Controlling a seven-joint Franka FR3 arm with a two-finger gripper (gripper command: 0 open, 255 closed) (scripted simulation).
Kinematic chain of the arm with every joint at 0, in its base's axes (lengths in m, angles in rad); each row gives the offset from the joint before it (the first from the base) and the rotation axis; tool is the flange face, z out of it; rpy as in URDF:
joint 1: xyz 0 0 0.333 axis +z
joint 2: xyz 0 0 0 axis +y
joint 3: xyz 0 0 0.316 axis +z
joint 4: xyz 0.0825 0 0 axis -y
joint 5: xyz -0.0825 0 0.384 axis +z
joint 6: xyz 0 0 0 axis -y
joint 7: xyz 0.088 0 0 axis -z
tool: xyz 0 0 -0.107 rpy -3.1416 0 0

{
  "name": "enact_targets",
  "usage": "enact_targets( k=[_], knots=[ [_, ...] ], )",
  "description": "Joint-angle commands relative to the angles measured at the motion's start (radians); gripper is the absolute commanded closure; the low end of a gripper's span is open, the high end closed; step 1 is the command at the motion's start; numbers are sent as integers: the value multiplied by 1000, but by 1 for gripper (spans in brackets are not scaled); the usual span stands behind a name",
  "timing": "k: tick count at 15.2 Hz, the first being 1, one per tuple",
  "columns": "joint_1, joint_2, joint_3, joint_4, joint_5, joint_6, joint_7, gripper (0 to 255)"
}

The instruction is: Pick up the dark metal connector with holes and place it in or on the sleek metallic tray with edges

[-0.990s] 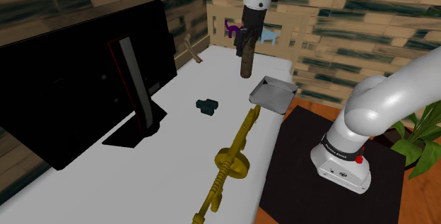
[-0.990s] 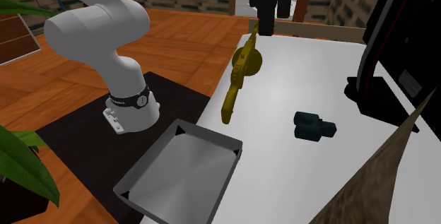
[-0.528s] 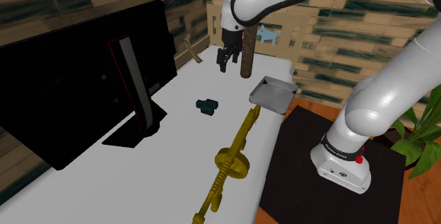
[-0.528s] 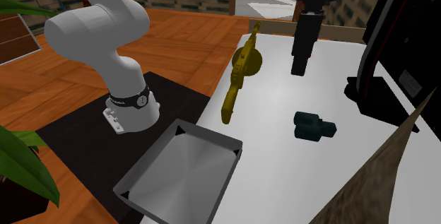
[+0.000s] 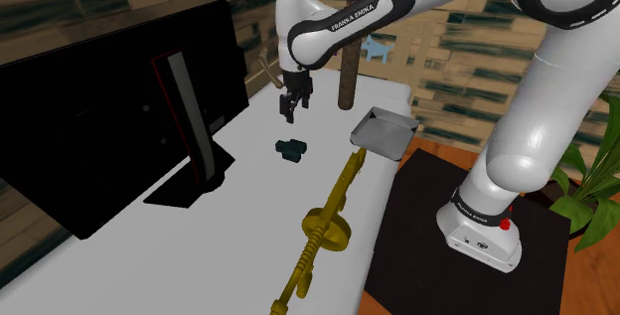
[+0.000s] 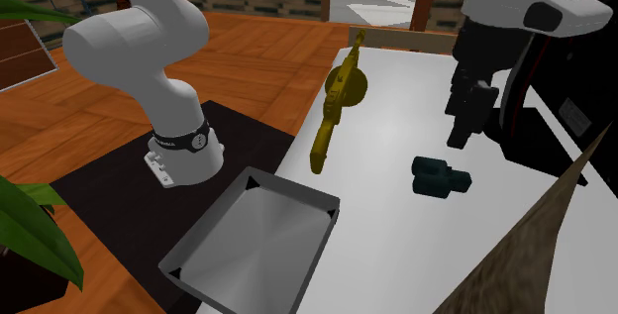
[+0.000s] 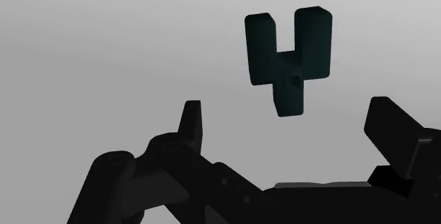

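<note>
Dark teal connector (image 5: 291, 149) lies on the table (image 5: 248, 219), untouched by the wide-spread pincer (image 5: 290, 112).

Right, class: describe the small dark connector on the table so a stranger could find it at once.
Start at the big black screen standing on the white table. Between its foot and the long yellow tool lies the connector, close to the open claw. It is the only small, dark teal, two-pronged piece there.
</note>
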Motion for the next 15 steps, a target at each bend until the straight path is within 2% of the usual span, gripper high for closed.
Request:
enact_targets(
  k=[1, 8, 15],
  knots=[
    [9, 72, 6, 36, -24, 18, 5, 0],
    [61, 326, 12, 215, -108, 33, 27, 0],
    [65, 374, 3, 183, -125, 111, 38, 0]
  ],
)
